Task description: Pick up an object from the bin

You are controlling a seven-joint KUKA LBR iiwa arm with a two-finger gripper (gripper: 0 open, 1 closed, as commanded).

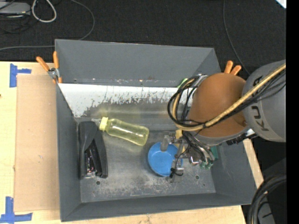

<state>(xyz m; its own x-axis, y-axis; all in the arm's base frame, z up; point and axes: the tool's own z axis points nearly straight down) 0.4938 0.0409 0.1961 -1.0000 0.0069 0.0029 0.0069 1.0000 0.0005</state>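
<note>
My gripper is low in the bin's right half, under the arm's orange cover. It is open, with one fingertip at the top right edge of a round blue cup-like thing and the other at its lower right edge. The blue thing lies on the bin floor, its right side partly hidden by the gripper. A pale yellow translucent bottle lies on its side just left of and above it, apart from the gripper.
A black stapler lies along the bin's left wall. The arm and its cables cover the bin's right side. Bare floor runs along the front wall.
</note>
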